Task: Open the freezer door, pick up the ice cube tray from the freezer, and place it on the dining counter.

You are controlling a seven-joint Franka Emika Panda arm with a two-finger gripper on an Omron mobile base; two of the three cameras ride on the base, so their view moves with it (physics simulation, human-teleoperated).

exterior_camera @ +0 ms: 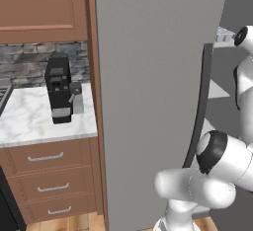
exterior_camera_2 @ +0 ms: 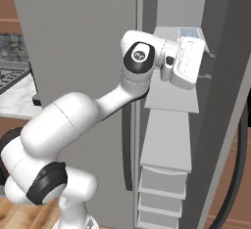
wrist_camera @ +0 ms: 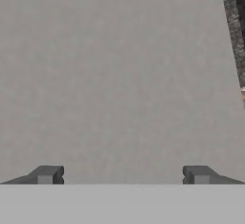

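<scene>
Base views flank the freezer door point(exterior_camera: 148, 101) — hand view faces it close.

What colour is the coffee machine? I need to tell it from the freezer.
Black, with a pale grey base; the coffee machine shows best in the left base view.

Your way into the freezer point(exterior_camera_2: 169, 140) lies open: the freezer door point(exterior_camera: 148, 101) stands swung out on the right, its dark handle point(exterior_camera: 200, 106) along the free edge. The shelves point(exterior_camera_2: 171, 93) leave open space above them, and the ice cube tray point(exterior_camera_2: 191, 32) sits on the top one. The hand's jaws stand wide, facing flat grey panel up close.
</scene>
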